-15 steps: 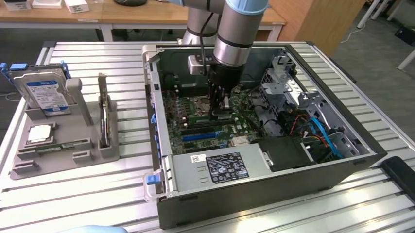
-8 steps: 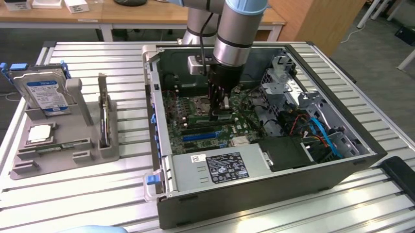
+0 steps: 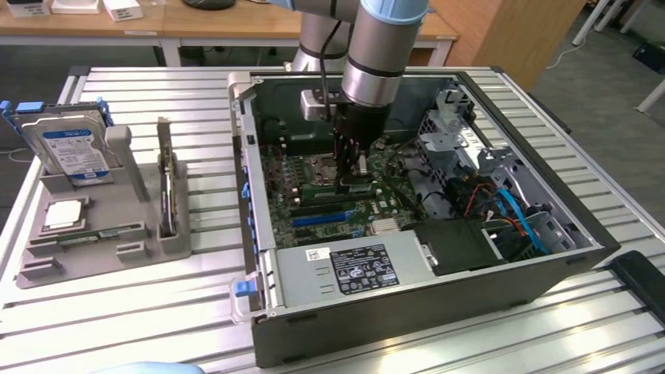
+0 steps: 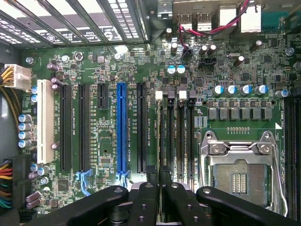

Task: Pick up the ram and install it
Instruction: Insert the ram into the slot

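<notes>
Below me lies an open computer case on a slatted metal table. Its green motherboard carries a white slot, a blue slot and an open processor socket. A labelled power supply sits at the near end, blue cables near it. Toward the exterior view's left, a grey holder keeps a hard drive upright and a square silver chip flat.

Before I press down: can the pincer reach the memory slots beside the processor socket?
Likely yes. The pincer hangs right above the memory slots; they look empty, and no cable crosses them.
</notes>
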